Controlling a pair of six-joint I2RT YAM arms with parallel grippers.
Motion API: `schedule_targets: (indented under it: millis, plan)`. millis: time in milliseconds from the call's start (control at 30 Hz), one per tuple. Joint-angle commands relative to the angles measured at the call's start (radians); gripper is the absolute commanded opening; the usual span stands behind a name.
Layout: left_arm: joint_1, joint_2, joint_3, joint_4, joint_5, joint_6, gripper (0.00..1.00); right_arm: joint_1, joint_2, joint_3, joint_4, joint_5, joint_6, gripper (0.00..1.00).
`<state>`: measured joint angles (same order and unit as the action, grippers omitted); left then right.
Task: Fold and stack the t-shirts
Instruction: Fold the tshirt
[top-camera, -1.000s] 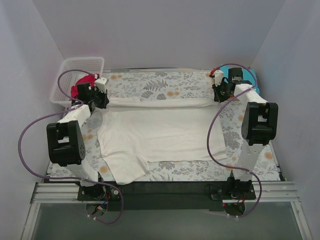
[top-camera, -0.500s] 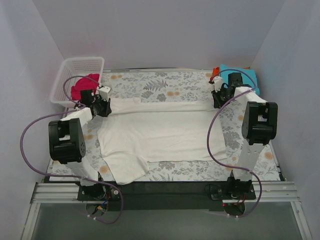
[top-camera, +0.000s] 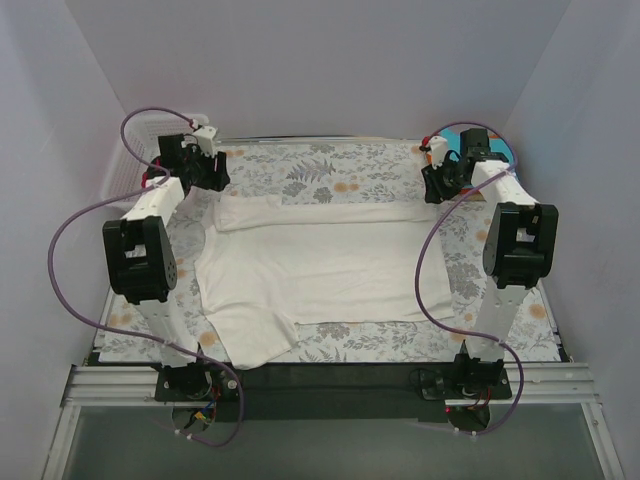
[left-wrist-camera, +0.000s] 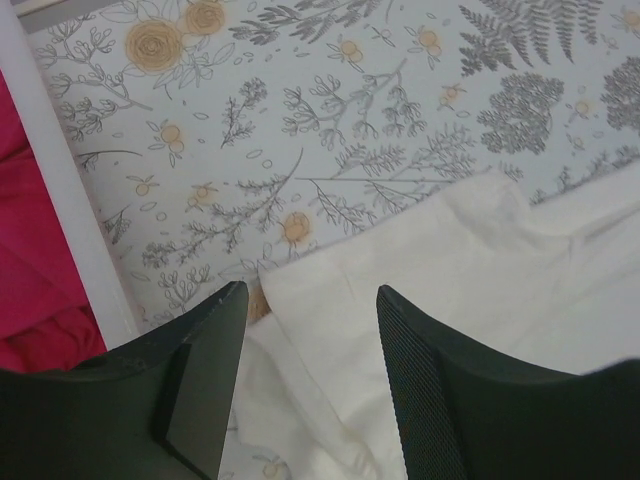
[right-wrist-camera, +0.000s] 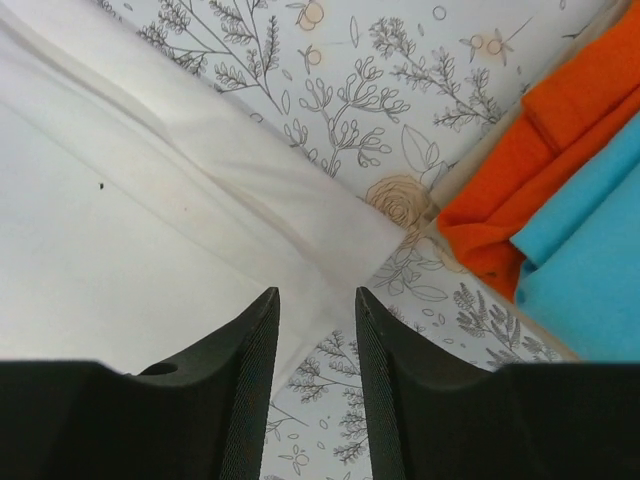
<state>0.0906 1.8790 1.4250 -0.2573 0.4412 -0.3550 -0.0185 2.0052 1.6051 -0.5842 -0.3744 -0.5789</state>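
The large off-white t-shirt (top-camera: 320, 265) lies spread on the floral covering, its far edge doubled over in a long band (top-camera: 320, 212). My left gripper (top-camera: 214, 176) hovers open over the band's left corner (left-wrist-camera: 420, 260), nothing between its fingers (left-wrist-camera: 420, 380). Over the band's right corner (right-wrist-camera: 330, 215) my right gripper (top-camera: 433, 188) is open too and holds nothing. In the left wrist view the magenta t-shirt (left-wrist-camera: 30, 260) lies in the basket. The right wrist view shows the orange t-shirt (right-wrist-camera: 540, 170) and the teal t-shirt (right-wrist-camera: 590, 270) lying side by side just beyond the right corner.
The white mesh basket (top-camera: 125, 170) stands at the far left corner, largely behind the left arm, with its rim (left-wrist-camera: 65, 190) close to the left fingers. Purple cables loop beside both arms. Grey walls close in the table on three sides.
Both grippers went from shut to open and let go of the off-white shirt's far edge, which now rests as a folded band. The left gripper lifted away towards the far side.
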Motion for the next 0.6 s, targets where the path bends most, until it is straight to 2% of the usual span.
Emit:
schedule_targets:
  millis: [0,233,567]
  plan:
    - [-0.025,0.109,0.095,-0.026,-0.076,-0.064,0.51,-0.005,0.046,0.076,-0.040,-0.023,0.024,0.37]
    - [-0.043,0.291,0.232,-0.042,-0.173,-0.090,0.54,0.000,0.118,0.119,-0.061,-0.001,0.030,0.36]
    - [-0.071,0.342,0.249,-0.057,-0.216,-0.091,0.52,0.006,0.127,0.081,-0.089,0.003,-0.007,0.32]
